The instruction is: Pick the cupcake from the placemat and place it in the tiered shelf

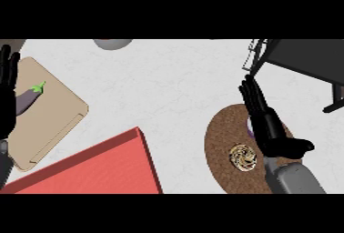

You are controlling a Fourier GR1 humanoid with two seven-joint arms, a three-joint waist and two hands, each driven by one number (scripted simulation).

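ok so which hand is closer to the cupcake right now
Right. The right hand hangs open over the round brown placemat, just beside the cupcake. The left hand rests open at the view's far left edge, by the eggplant, well across the counter.

Bare counter (168, 86) mid-view, open lane; red tray (101, 168) blocks lower left; tiered shelf (302, 59) legs crowd top right, just past placemat (225, 136).

An eggplant (28, 98) lies on a tan board (64, 113) beside a red tray (101, 166).
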